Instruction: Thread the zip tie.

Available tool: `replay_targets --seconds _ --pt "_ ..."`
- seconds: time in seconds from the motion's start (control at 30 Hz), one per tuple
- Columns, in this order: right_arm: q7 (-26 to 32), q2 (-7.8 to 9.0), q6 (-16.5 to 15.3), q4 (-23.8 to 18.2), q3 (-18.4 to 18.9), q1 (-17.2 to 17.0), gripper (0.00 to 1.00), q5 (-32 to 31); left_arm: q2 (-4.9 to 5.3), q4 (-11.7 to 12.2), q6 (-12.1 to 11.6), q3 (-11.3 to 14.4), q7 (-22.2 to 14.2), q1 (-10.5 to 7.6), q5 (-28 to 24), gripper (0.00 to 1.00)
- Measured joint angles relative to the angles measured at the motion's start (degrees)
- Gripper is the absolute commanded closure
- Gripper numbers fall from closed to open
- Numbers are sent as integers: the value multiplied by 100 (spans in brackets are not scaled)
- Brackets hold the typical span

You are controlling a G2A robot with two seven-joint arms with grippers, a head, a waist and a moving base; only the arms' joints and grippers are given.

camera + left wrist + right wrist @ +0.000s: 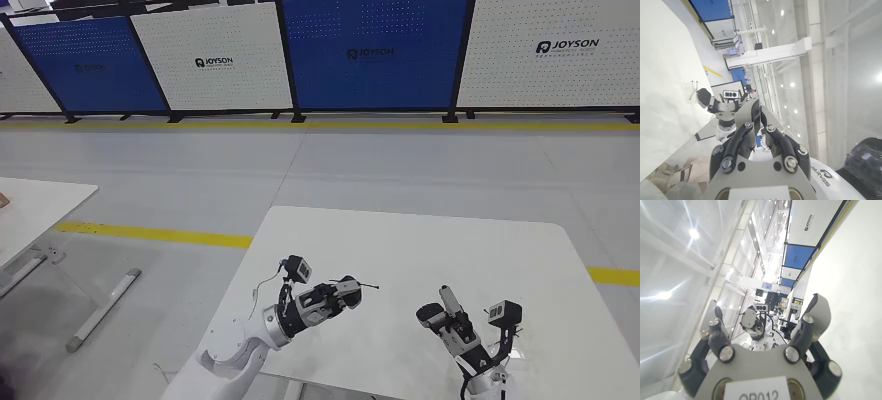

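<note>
- My left claw [347,290] hangs above the worktop [420,240], over its near left part. Its fingers are pressed together.
- The zip tie [368,287] is the thin dark strip poking out past that claw's tip, pointing across at my other claw. I take it to be pinched there. My own wrist view does not show the strip between the pads.
- My right claw [436,305] sits over the near edge, toward the right, with its fingers spread wide and nothing in them. There is bare worktop between the two claws.
- I cannot tell whether the head or the tail sticks out toward my right claw. Grabbing the wrong end would leave nothing to thread into.
- The free length is thin and unsupported, so I expect it to bend away if my right claw nudges it instead of closing squarely on it.
- A pinch near the middle could let the strip swivel or slip out, and it would drop to the worktop.
</note>
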Motion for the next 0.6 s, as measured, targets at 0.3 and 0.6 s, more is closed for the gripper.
replay_targets --seconds 0.3,0.6 --pt "0 0 0 0 0 0 0 0 -15 449 432 338 405 -360 538 100" --pt "0 0 0 0 0 0 0 0 -15 448 427 350 389 -369 513 100"
